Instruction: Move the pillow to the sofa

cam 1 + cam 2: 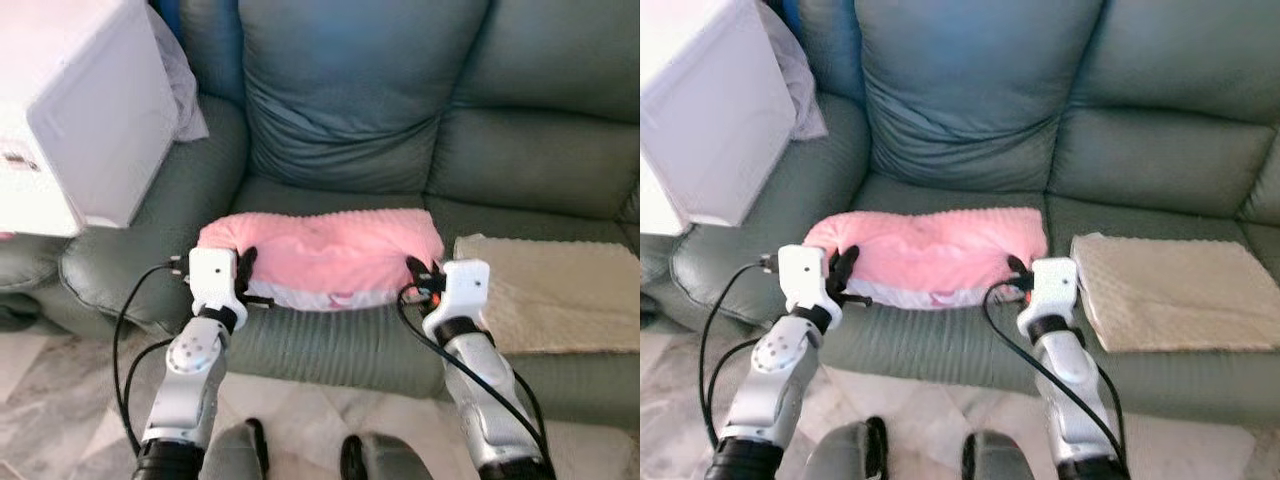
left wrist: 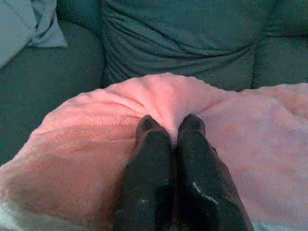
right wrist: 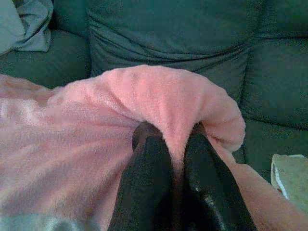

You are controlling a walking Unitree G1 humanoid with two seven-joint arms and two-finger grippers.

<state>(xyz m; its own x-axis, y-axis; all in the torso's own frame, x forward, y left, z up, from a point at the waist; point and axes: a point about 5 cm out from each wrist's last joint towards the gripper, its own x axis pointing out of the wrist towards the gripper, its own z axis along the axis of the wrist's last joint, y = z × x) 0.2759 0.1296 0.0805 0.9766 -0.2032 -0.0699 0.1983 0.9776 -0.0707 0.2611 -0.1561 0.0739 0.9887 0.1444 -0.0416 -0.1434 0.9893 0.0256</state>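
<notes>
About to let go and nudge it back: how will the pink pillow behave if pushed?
Probably soft and floppy: the pillow bunches into folds where the left gripper and right gripper pinch it. Likely light, since pinches at its ends hold it. Its fuzzy cover may drag on the sofa rather than slide.

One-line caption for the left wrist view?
Left hand pinching a fold of the pink pillow in front of the green sofa.

Head views are bright, soft and slightly blurred with upper-left glare; both wrist views are dim.
</notes>
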